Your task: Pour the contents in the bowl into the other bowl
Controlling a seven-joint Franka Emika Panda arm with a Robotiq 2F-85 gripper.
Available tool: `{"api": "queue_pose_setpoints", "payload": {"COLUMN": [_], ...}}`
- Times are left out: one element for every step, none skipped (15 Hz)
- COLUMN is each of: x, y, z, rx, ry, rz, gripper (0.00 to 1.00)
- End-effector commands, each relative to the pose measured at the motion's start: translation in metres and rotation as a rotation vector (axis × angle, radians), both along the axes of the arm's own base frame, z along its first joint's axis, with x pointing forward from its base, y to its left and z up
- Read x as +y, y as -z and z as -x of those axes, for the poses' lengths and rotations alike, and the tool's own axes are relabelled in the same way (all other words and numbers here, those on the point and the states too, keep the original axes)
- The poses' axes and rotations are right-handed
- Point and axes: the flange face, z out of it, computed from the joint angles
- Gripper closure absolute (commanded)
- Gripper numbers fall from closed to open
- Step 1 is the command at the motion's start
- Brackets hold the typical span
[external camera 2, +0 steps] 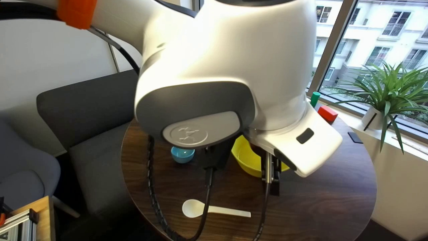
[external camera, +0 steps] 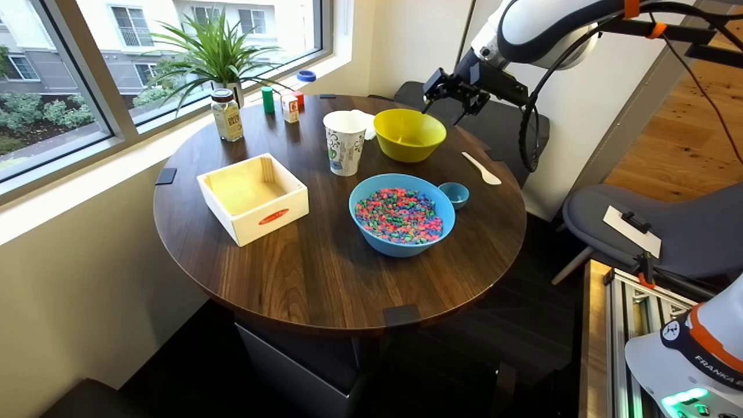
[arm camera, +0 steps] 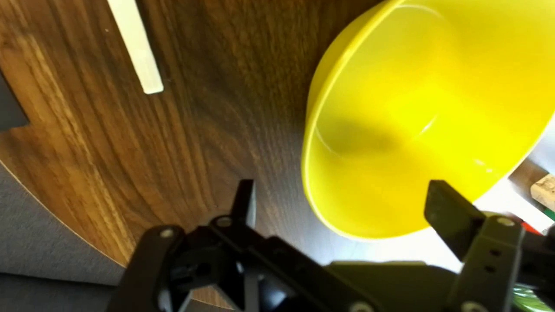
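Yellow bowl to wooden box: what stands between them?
The patterned paper cup stands between the yellow bowl and the wooden box, seen in an exterior view. A white item shows partly behind the cup, too hidden to name.

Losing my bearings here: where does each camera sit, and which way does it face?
Exterior view: raised on the blue bowl side of the table, angled down, houseplant upper left; arm, open gripper and base show.
Exterior view: raised on the white spoon side, angled down, houseplant at right; the arm fills the middle, gripper mostly hidden.
Wrist view: mounted on the arm, looking down past the gripper's parted fingers into the yellow bowl.
Both exterior views share the yellow bowl, small blue bowl, white spoon and houseplant.
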Motion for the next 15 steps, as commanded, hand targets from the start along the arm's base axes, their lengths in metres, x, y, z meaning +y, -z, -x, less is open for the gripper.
{"api": "queue_pose_setpoints", "payload": {"x": [0.005,0.006,0.007,0.009,0.011,0.013,0.015,0.018,0.021,0.024,0.028,0.032,0.036,0.041,0.045], "y": [-0.014,-0.018,-0.022,-0.026,-0.030,-0.035,-0.039,-0.044,-0.048,-0.052,-0.056,-0.061,-0.064,-0.068,-0.072], "z": [0.001,0.002,0.002,0.003,0.003,0.004,0.004,0.005,0.005,0.006,0.007,0.007,0.008,0.011,0.012], "rx": [-0.018,-0.023,-0.026,-0.027,-0.029,-0.030,-0.033,-0.035,-0.035,-0.034,-0.032,-0.028,-0.021,-0.002,0.009], "ry": [-0.009,-0.011,-0.012,-0.004,0.008,0.024,0.040,0.056,0.067,0.077,0.086,0.094,0.098,0.103,0.105], "rz": [-0.002,0.003,0.007,0.009,0.007,0.004,0.001,-0.001,-0.002,0.001,0.007,0.015,0.019,0.018,0.020], "gripper": [0.00,0.00,0.01,0.00,0.00,0.00,0.00,0.00,0.00,0.00,0.00,0.00,0.00,0.00,0.00]}}
